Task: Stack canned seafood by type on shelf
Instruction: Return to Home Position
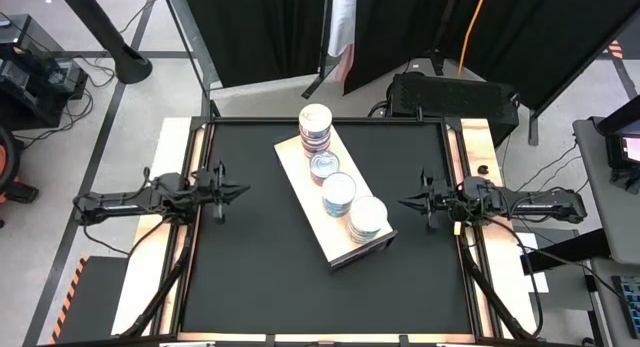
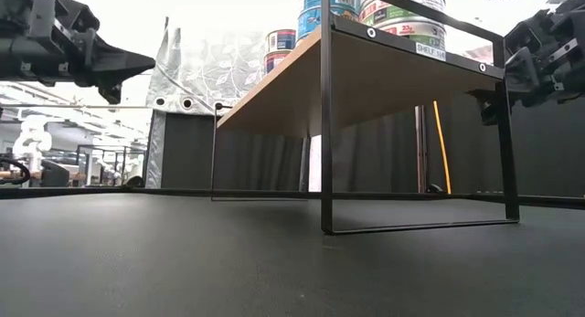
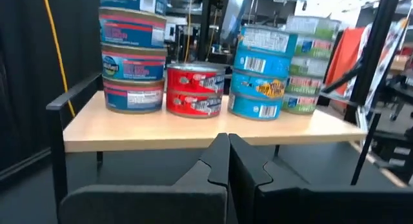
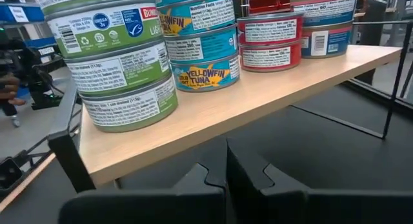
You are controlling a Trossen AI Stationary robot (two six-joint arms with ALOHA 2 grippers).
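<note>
Left gripper (image 1: 240, 190) hangs at the left edge of the table (image 1: 250, 277), fingers pressed together, holding nothing. Shelf (image 1: 298, 177) sits mid-table at an angle, carrying the cans (image 1: 338, 192) in four stacks sorted by label colour. Right gripper (image 1: 405, 201) hangs at the right edge, fingers together, empty. Stacking looks finished; the step reads as homing, and the next move likely just needs both arms parked clear of the shelf.

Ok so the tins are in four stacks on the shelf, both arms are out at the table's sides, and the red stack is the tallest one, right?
Not quite: the red stack is the lowest, two tins high, as the left wrist view shows. The rest holds: four stacks on the shelf, left gripper and right gripper out at either side.
</note>
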